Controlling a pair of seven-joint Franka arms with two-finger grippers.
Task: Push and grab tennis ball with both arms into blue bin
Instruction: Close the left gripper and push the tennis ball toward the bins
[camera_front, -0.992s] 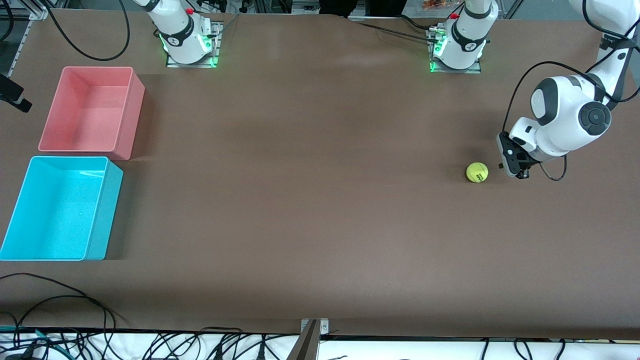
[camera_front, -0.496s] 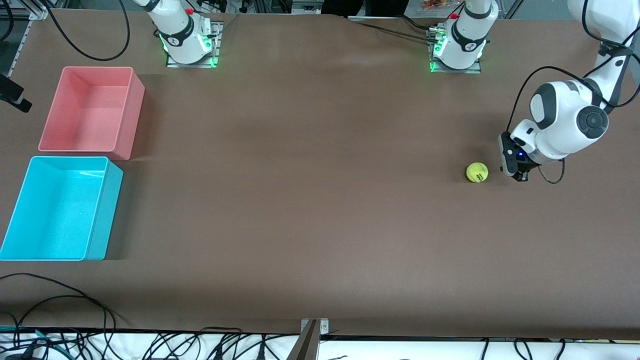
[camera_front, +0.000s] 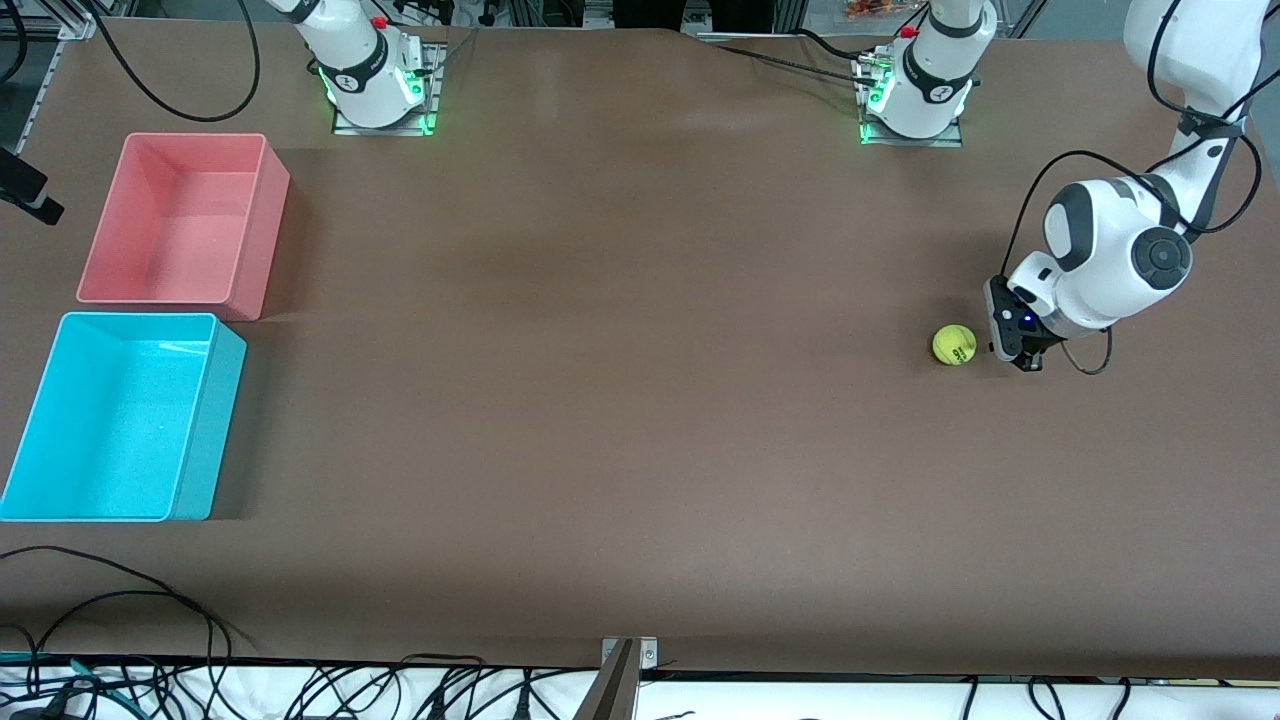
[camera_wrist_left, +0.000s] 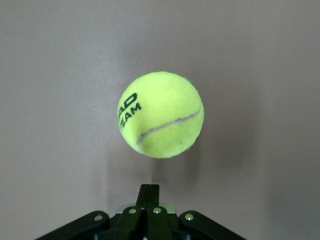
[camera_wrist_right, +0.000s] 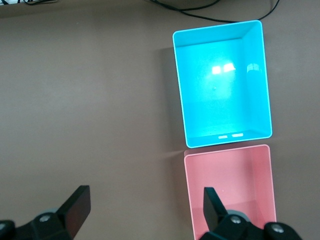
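Left hand (camera_front: 1022, 352) low at counter (camera_front: 640, 400), fingers (camera_wrist_left: 148, 197) pressed together, holding nothing, just beside tennis ball (camera_front: 954, 345) toward left arm's end. Ball resting on counter, not touching fingertips. Right hand (camera_wrist_right: 145, 207) spread wide, empty, high over blue bin (camera_front: 120, 415) and pink bin (camera_front: 180, 215) at right arm's end. Both bins empty.
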